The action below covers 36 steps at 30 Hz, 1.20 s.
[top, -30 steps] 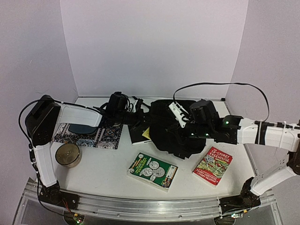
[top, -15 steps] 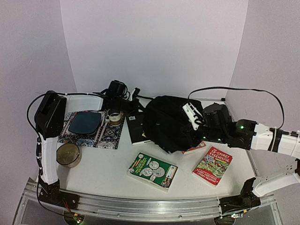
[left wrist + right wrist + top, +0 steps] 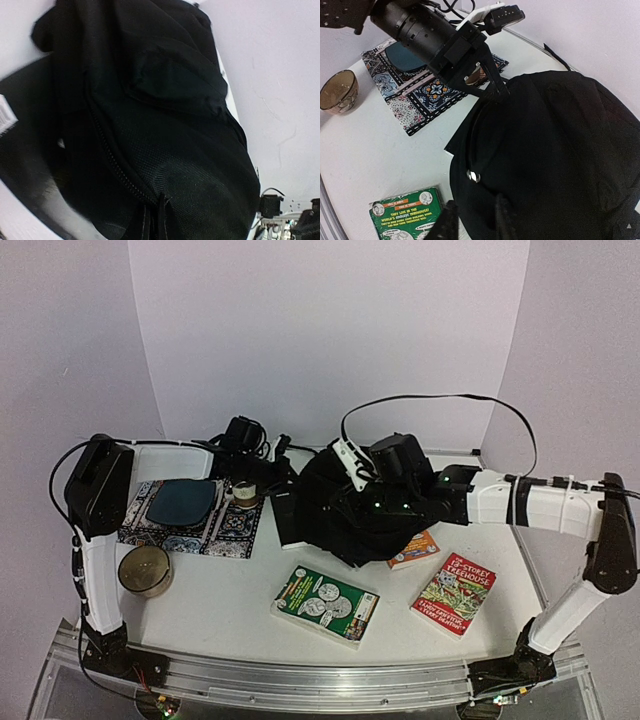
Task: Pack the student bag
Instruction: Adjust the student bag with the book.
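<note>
1. One bag (image 3: 350,500), far centre of desk (image 3: 230,590).
2. Left gripper (image 3: 495,92) clamped on bag's edge.
3. Right gripper (image 3: 475,202) above bag, jaws slightly parted, empty.
4. Three books (image 3: 325,605) on bag's near side; one bowl (image 3: 143,570), left edge.

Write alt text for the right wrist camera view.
A black backpack fills the right half, its edge pinched by the left gripper reaching in from the top. Beside it lie a patterned mat, a brown bowl and a green book; the right gripper, fingers parted, shows at the bottom.
</note>
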{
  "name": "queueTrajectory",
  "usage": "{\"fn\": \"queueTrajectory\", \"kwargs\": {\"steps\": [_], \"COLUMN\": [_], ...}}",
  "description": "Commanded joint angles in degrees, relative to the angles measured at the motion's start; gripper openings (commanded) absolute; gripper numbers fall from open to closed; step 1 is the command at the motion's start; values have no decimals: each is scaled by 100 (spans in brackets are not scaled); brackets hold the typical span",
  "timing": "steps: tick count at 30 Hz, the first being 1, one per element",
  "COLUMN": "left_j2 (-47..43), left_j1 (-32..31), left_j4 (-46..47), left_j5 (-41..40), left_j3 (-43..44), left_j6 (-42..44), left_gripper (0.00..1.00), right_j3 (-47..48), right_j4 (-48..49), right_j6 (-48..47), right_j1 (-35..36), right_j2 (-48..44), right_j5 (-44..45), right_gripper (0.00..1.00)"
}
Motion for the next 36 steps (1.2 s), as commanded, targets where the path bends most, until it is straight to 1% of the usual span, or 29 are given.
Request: {"fn": "queueTrajectory", "kwargs": {"steps": [1,5,10,13,16,20,23,29,34,36], "left_j2": [-492,-553,-533,-505,-483,-479,-496,-556,-568,-578], "left_j1": [-96,-96,-96,-96,-96,-97,-97,-96,-96,-96], "left_j4": [309,309,309,314,318,317,318,318,318,320], "left_j5": [233,221,196,200,193,222,250,280,287,290], "left_j3": [-89,-177,-229,-224,-205,-193,-203,-244,-255,-254], "left_j6": [-68,-15,-16,-37,-54,-57,-60,-52,-44,-43], "left_gripper": [1,1,0,0,0,0,0,0,0,0], "right_j3": [188,-47,-292,-535,-764,-894,-868,-735,-722,-731], "right_j4": [-117,-203,-383,-433,-444,-475,-497,-473,-471,-477], "right_j6": [-128,-238,-807,-900,-881,-844,-823,-843,-888,-893], "right_j1": [-136,-378,-461,-459,-457,-458,-460,-496,-498,-503], "right_j2": [269,165,-135,-332,-478,-369,-167,127,145,208], "right_j5": [297,186,-324,-710,-1000,-1019,-816,131,244,211], "right_gripper": [35,49,53,52,49,44,43,43,45,43]}}
